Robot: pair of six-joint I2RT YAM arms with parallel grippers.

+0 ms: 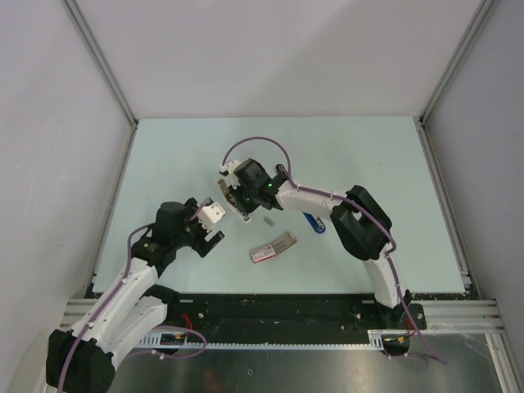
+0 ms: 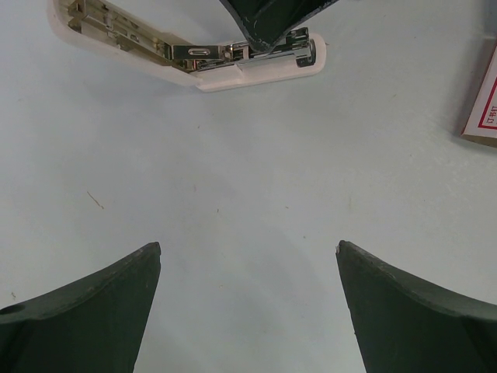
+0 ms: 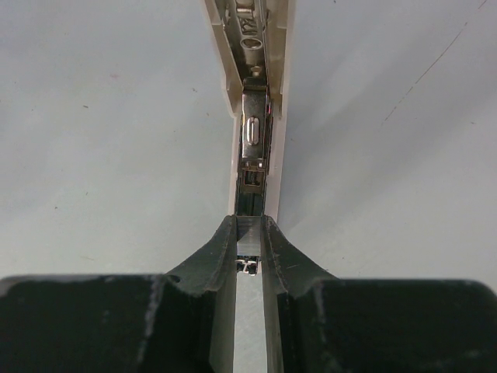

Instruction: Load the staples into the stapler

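Note:
A stapler point(image 3: 250, 116) with a pale white body lies opened on the table, its metal channel facing up; it also shows in the left wrist view point(image 2: 194, 62) and the top view point(image 1: 246, 214). My right gripper point(image 3: 248, 233) is shut on a short silvery strip of staples point(image 3: 248, 237), held at the rear end of that channel. My left gripper point(image 2: 248, 256) is open and empty just left of the stapler, above bare table. The pink-and-white staple box point(image 1: 273, 247) lies in front with its grey tray slid out. A slim bright blue object point(image 1: 313, 223) lies half hidden under my right forearm.
A small grey staple piece point(image 1: 268, 219) lies loose between the stapler and the box. The box's corner shows at the right edge of the left wrist view point(image 2: 485, 101). White walls point(image 1: 246, 49) close in the table on three sides.

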